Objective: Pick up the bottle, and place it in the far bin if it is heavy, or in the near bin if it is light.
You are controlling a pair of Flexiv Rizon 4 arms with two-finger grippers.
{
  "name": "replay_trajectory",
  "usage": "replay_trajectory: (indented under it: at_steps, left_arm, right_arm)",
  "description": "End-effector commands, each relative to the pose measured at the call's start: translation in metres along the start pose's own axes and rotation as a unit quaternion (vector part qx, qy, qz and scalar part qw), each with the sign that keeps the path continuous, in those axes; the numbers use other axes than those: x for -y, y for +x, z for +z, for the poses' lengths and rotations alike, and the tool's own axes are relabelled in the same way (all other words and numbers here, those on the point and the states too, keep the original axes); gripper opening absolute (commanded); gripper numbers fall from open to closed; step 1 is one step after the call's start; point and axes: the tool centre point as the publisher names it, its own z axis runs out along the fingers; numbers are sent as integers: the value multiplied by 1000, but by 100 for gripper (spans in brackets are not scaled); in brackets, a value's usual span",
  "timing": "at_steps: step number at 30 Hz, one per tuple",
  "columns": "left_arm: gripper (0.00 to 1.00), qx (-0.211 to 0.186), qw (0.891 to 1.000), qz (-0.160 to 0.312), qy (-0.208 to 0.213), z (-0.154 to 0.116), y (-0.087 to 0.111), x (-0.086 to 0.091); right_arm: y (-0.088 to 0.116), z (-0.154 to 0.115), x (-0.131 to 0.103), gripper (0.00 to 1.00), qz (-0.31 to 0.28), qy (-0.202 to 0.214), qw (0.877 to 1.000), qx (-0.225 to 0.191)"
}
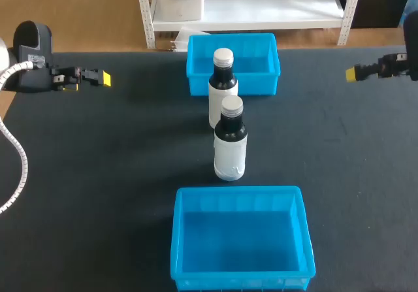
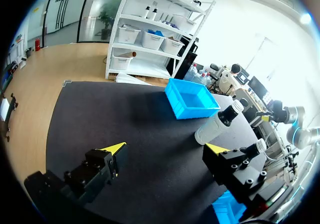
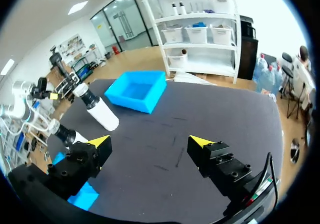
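Note:
Two dark bottles with white labels stand upright in the middle of the table: the nearer bottle (image 1: 230, 140) (image 2: 256, 147) (image 3: 66, 134) and the farther bottle (image 1: 223, 85) (image 2: 218, 124) (image 3: 98, 109), which is just in front of the far bin (image 1: 256, 87) (image 2: 196, 112) (image 3: 149, 98). The near bin (image 1: 238, 191) (image 2: 226, 209) (image 3: 83, 196) is empty at the table's front. My left gripper (image 1: 103, 78) (image 2: 166, 148) hovers open at the far left, well away from both bottles. At the far right, my right gripper (image 1: 353, 74) (image 3: 150, 141) is open too, with nothing between its fingers.
The table is covered with a black mat (image 1: 98, 174). Both bins are bright blue and hold nothing. Wide bare mat lies on either side of the bottles, between them and each gripper.

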Motion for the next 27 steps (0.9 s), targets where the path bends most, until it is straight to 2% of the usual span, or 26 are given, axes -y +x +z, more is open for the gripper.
replay_trajectory:
  at_steps: [1, 21, 25, 27]
  left_arm:
    - [100, 0, 1000, 0, 0, 0, 0, 0]
    - [100, 0, 1000, 0, 0, 0, 0, 0]
    - [100, 0, 1000, 0, 0, 0, 0, 0]
    - [100, 0, 1000, 0, 0, 0, 0, 0]
  right_arm:
    - [0, -19, 9, 100, -262, -264, 923, -103]
    - [0, -19, 9, 100, -262, -264, 923, -103]
    - [6, -17, -20, 100, -320, -291, 899, -68]
    - [11, -15, -32, 100, -329, -293, 896, -64]
